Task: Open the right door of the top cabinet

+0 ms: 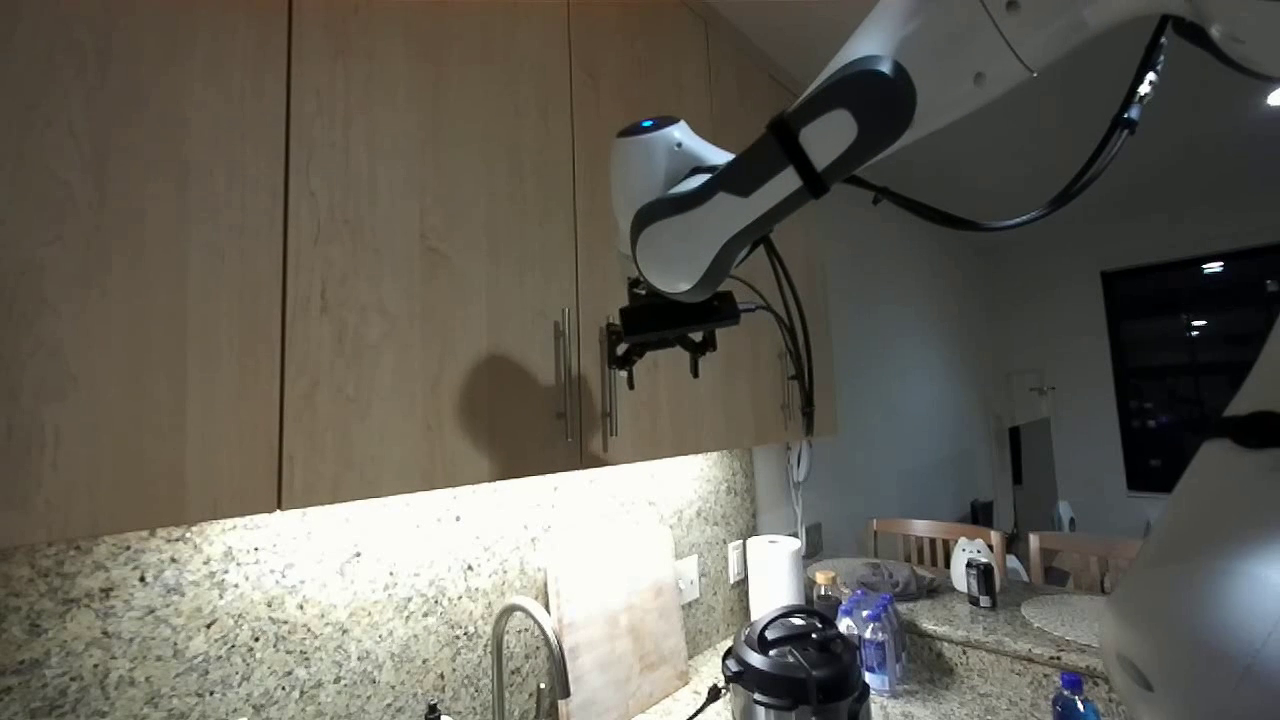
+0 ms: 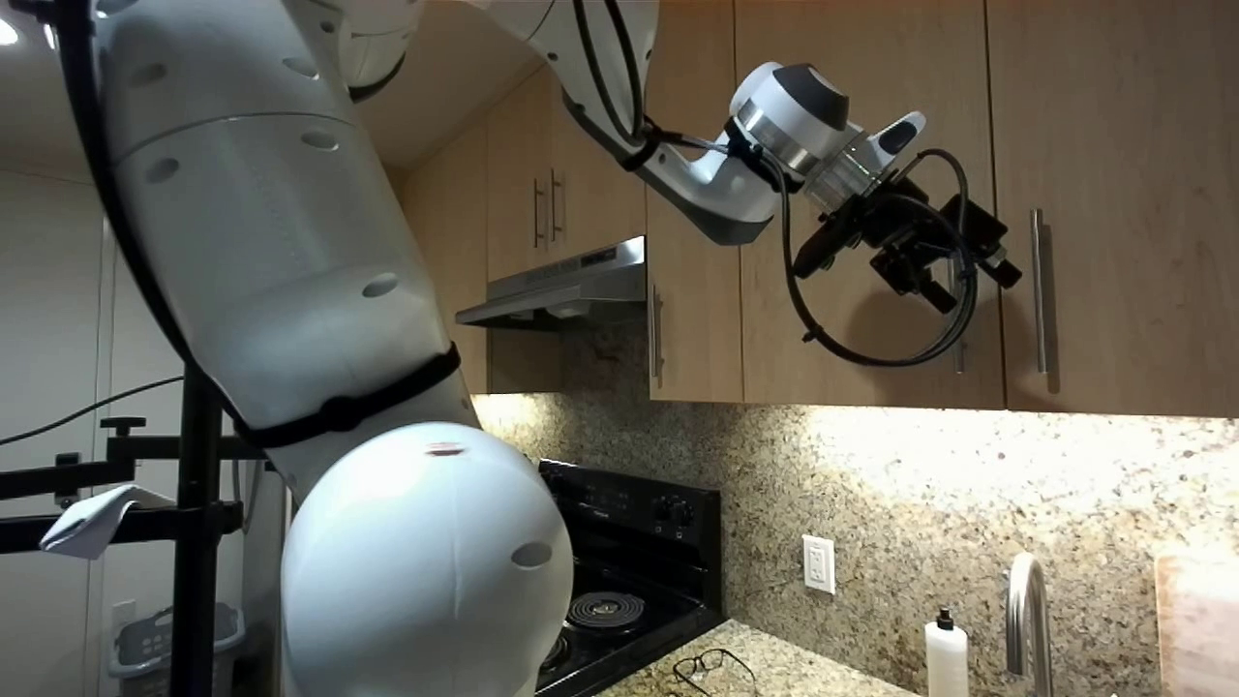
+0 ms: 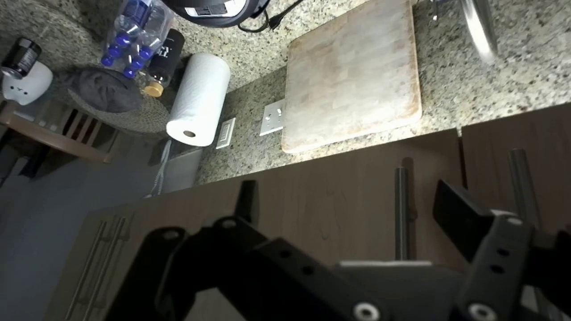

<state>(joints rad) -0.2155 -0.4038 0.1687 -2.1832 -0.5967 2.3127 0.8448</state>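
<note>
Wrist view: the claw (image 3: 345, 191) is released, its two fingers (image 3: 461, 218) spread well apart. Four handles (image 3: 401, 214) show; one, on the right door (image 3: 366, 200), appears between the fingers, and I cannot tell whether either touches it. In both exterior views that door lies closed, flush with the rest of the cabinet (image 1: 430, 200), the claw near its handled edge. Also in the wrist view are one board (image 3: 352, 80), one roll (image 3: 198, 100), one can (image 3: 21, 58) and six blue caps (image 3: 122, 39); in an exterior view, two chairs (image 1: 940, 527) and one pot (image 1: 795, 660).

Speckled counter (image 2: 794, 668) carries eyeglasses (image 2: 699, 664), cooker (image 1: 797, 655), paper-towel roll (image 3: 199, 98).
</note>
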